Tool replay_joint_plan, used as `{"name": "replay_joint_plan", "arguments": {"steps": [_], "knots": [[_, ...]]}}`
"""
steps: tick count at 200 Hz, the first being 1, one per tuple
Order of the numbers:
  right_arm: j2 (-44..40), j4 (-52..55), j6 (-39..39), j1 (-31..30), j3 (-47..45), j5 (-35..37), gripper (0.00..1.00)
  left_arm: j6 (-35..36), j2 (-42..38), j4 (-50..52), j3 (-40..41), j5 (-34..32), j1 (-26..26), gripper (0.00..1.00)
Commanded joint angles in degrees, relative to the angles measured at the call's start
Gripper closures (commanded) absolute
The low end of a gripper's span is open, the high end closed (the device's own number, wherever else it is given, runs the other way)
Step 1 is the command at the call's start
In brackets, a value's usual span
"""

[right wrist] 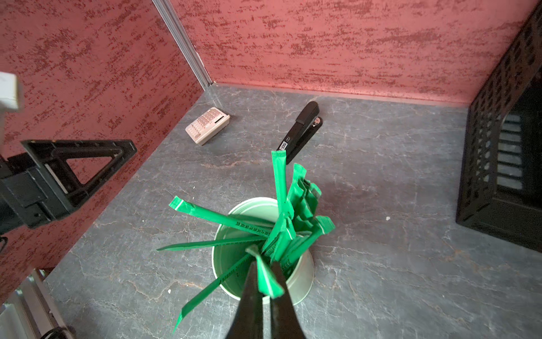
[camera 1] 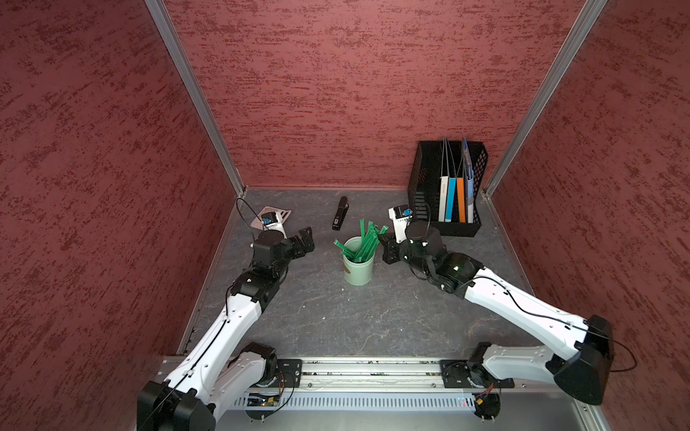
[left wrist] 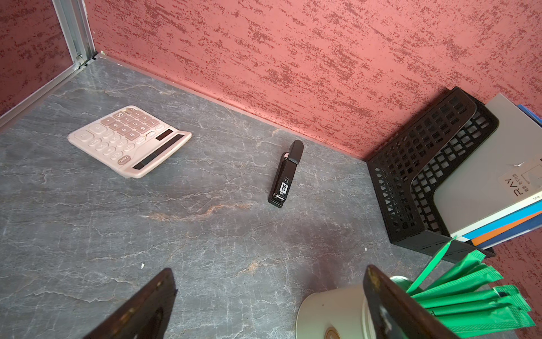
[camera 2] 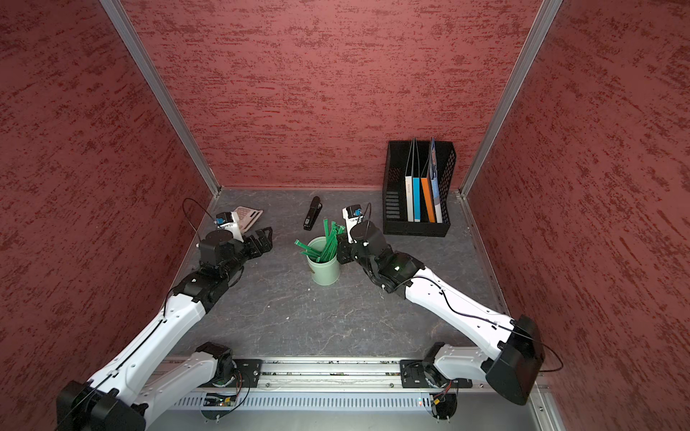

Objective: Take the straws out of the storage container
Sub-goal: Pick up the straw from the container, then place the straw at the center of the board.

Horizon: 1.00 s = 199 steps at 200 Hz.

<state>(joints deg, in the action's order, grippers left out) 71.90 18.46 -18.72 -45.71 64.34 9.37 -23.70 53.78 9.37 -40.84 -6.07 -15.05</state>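
The storage container (camera 1: 358, 268), a pale mint cup, stands upright mid-table in both top views (camera 2: 324, 270). Several green straws (camera 1: 364, 242) fan out of its mouth. My right gripper (camera 1: 384, 239) sits at the cup's right rim. In the right wrist view this gripper (right wrist: 264, 265) is shut on the top end of one straw (right wrist: 267, 278), just above the cup (right wrist: 303, 278). My left gripper (camera 1: 306, 239) hovers left of the cup, open and holding nothing. In the left wrist view the gripper (left wrist: 269, 268) spans bare table, with the cup (left wrist: 331, 308) and straws (left wrist: 469, 299) beside one finger.
A black stapler (camera 1: 340, 213) lies behind the cup. A pale calculator (camera 1: 278, 215) lies at the back left, partly hidden by my left wrist. A black mesh file rack (camera 1: 425, 186) holding folders stands at the back right. Red walls close three sides.
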Motion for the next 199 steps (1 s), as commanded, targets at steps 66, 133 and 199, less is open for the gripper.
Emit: {"name": "replay_joint_plan", "arguments": {"steps": [66,133,199], "knots": [[1.78,29.74,6.82,3.51,30.72,-1.72,1.00,0.85,-0.73,-0.90,-1.04,1.11,1.49,0.00],[4.70,52.31,2.06,4.27,43.15,-2.71,1.00,0.76,-1.58,-0.48,-0.67,3.12,1.64,0.00],[10.30,62.15,0.70,6.45,37.88,-5.56,1.00,0.36,-1.74,-0.90,0.83,4.16,1.69,0.00]]}}
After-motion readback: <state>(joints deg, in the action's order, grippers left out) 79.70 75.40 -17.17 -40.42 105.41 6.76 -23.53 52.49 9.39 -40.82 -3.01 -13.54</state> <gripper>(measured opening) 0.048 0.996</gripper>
